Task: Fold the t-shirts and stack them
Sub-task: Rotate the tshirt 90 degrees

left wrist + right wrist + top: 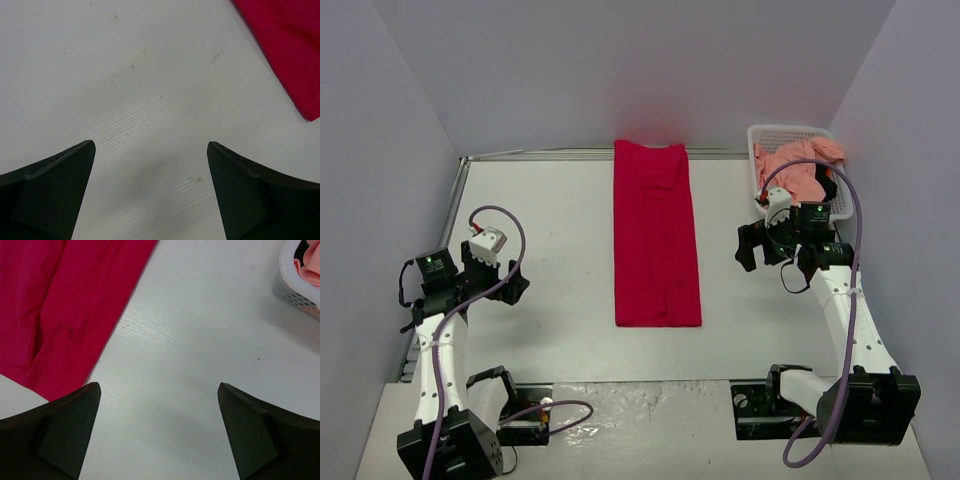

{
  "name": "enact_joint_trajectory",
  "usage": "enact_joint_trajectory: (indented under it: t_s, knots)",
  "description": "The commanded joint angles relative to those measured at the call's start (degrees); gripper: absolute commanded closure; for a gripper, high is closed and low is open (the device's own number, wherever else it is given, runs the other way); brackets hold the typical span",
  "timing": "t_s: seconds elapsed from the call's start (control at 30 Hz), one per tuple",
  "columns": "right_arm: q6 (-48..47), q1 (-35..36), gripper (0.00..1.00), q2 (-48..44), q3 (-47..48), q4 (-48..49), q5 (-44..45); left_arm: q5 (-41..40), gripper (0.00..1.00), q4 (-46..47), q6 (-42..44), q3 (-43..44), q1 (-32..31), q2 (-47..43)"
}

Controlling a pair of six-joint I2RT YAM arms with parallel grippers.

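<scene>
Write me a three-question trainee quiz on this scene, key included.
1. True or false: the red shirt touches the basket.
2. Where is the pink shirt? A) in the basket B) on top of the red shirt C) under the red shirt
3. Fill in: the left gripper and right gripper are both ____, holding nothing.
Key: 1 false; 2 A; 3 open.
</scene>
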Motion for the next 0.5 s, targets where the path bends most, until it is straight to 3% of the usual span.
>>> enact_joint_trajectory:
  t_s: [0.0,0.47]
  knots:
    - [-0.49,-0.33,0.00,-0.29,0.18,0.34,-0.56,-0.29,0.06,0.07,-0.37,1.31,0.06,-0.36]
    - [0.13,-0.42,0.00,-0.64,0.18,0.07,1.46,-1.17,0.06,0.07,-0.64,1.84,0.50,0.87]
